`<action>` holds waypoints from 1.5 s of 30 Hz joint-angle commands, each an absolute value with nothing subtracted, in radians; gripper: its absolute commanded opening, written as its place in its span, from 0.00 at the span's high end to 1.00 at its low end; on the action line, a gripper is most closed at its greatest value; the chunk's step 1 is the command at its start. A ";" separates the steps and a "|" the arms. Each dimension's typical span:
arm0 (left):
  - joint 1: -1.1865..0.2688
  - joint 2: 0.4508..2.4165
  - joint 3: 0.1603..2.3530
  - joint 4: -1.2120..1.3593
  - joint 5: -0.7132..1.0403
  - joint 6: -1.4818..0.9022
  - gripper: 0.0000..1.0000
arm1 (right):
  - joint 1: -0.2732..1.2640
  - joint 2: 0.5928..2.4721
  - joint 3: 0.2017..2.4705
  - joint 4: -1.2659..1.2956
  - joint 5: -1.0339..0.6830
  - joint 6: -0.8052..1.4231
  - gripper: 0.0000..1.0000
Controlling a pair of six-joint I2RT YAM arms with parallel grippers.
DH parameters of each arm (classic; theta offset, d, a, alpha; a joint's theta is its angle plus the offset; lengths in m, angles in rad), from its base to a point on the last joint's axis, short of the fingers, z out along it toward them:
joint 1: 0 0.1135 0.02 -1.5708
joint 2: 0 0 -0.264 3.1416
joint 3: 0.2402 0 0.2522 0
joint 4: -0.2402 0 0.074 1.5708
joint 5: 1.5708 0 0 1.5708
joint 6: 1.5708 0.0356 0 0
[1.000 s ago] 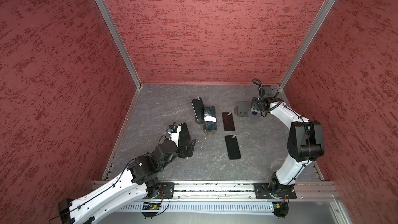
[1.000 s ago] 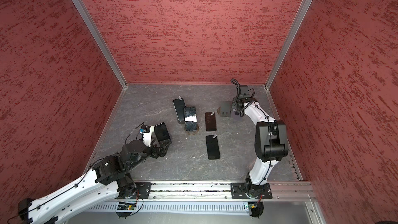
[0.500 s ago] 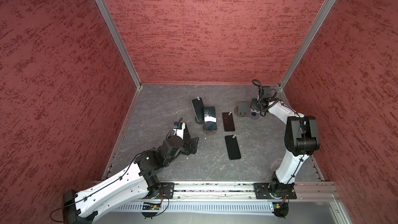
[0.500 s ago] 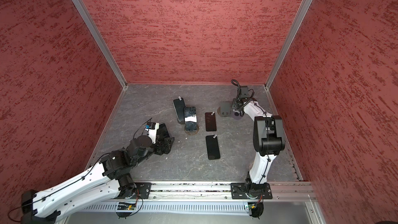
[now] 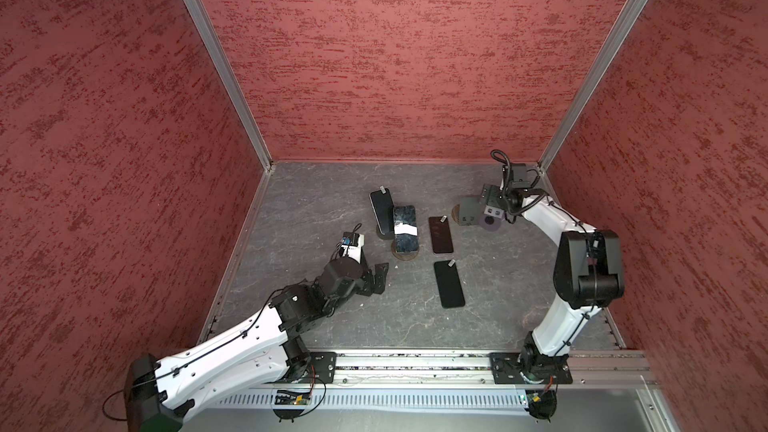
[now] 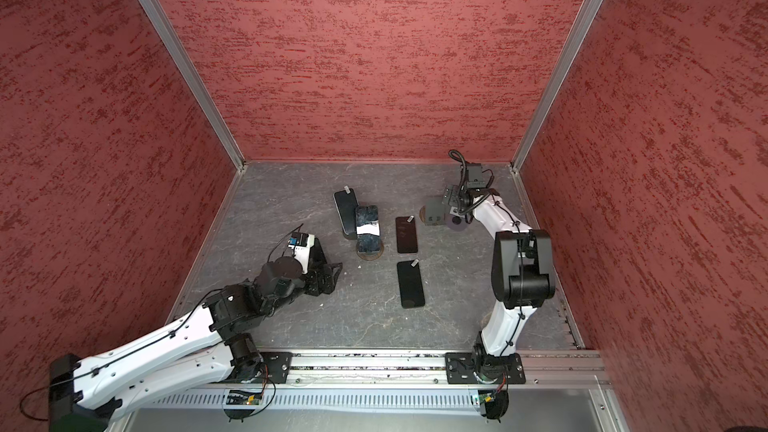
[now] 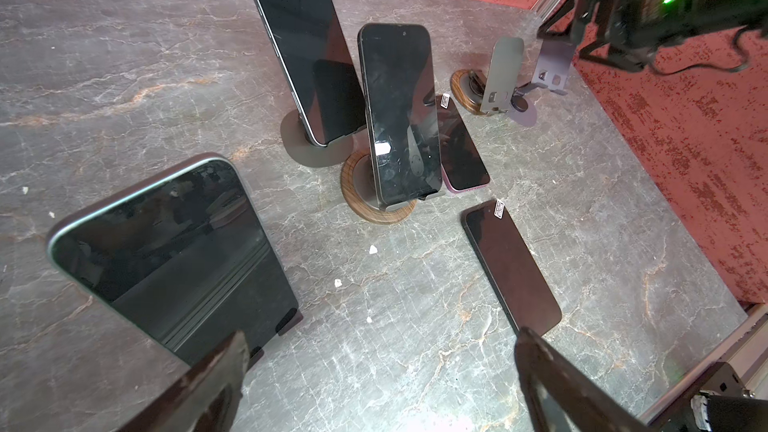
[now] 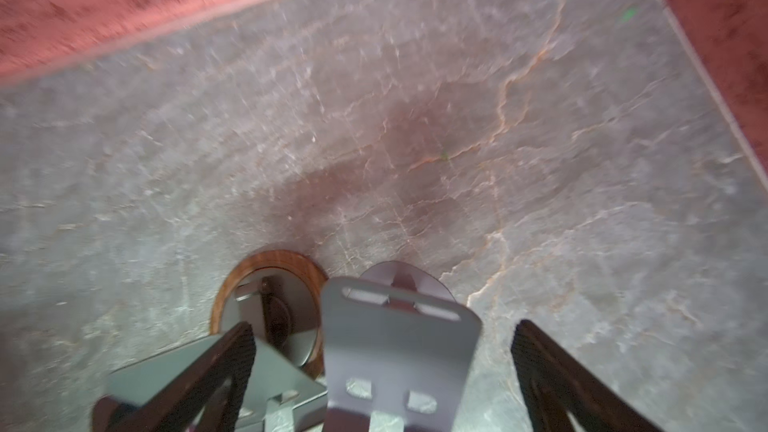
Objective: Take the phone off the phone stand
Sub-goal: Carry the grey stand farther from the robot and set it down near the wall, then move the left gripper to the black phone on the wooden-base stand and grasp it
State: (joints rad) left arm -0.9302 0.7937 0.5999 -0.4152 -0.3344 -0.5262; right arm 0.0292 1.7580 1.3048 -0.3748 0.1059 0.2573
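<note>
Two dark phones lean on stands mid-floor: one [image 5: 382,209] [image 7: 303,51] on a dark round phone stand [image 7: 318,151], the other [image 5: 405,228] [image 7: 401,114] on a wood-ringed stand [image 7: 378,205]. A third phone [image 7: 174,251] sits close by my left gripper [image 7: 380,336] [image 5: 376,278], its lower edge against two dark tabs. That gripper is open over bare floor. My right gripper [image 8: 384,328] [image 5: 490,201] is open at the back right, its fingers on either side of an empty grey stand [image 8: 399,338], not touching it.
Two more phones lie flat on the floor [image 5: 440,234] [image 5: 449,289]. A second empty stand with a wooden base [image 5: 469,211] [image 8: 270,309] stands beside the grey one. Red walls close in the marble floor [image 5: 316,209] on three sides; a metal rail [image 5: 415,367] runs along the front.
My right gripper has opened around the empty grey stand. My left arm has reached a little further right, towards the phones in the middle.
</note>
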 commanded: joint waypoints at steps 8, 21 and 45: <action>-0.923 0.860 0.652 -0.371 -0.354 -0.524 0.00 | 0.025 1.513 1.160 -0.405 0.095 0.292 0.01; -0.979 0.976 0.741 -0.397 -0.478 -0.542 0.00 | 0.029 1.294 0.931 -0.443 -0.058 0.358 0.01; -1.038 1.448 1.207 -0.687 -0.532 -0.568 0.00 | 0.033 1.168 0.766 -0.407 -0.153 0.388 0.01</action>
State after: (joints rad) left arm -1.0573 1.3952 1.1595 -0.6189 -0.5865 -0.5537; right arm 0.0299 1.1889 0.7830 -0.4328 -0.1272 0.3878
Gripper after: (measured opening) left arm 0.996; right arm 0.989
